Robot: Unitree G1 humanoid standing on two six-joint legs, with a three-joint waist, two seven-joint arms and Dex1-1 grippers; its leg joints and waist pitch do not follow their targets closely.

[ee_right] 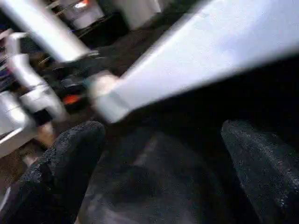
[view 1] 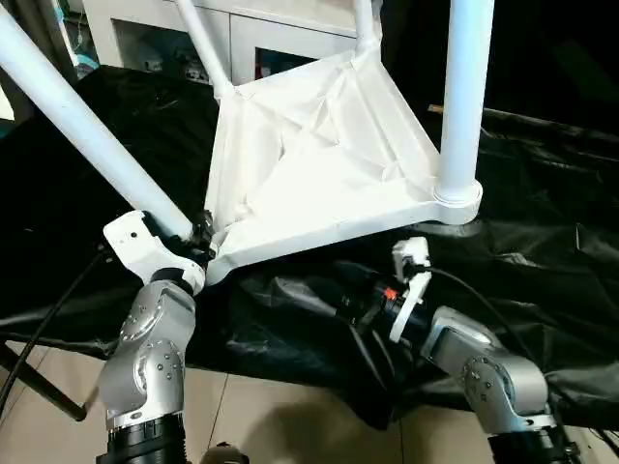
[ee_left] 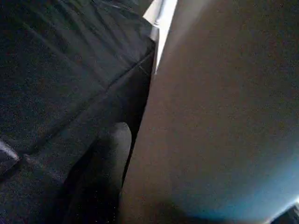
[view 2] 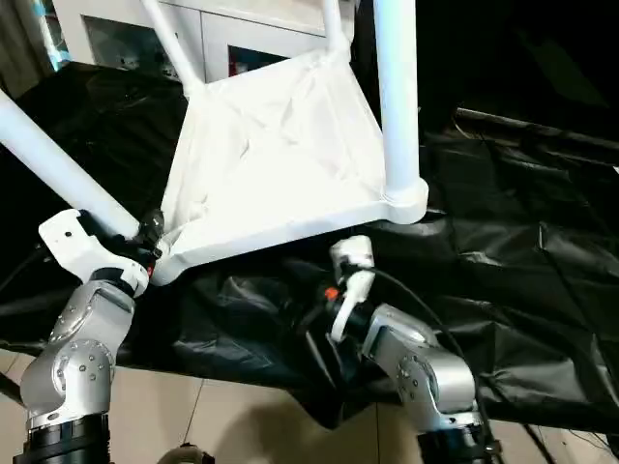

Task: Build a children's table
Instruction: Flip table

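Left eye view shows the white tabletop [view 1: 319, 164] lying upside down, tilted, on the black sheet [view 1: 542, 222] over the worktop, legs standing in its corner sockets. Left hand [view 1: 198, 237] is clenched on the near-left leg [view 1: 77, 126] at its socket. Right hand [ee_right: 159, 158] is released, under the tabletop edge

Lab, black sheeting [view 1: 542, 193], white cabinet [view 1: 242, 29]
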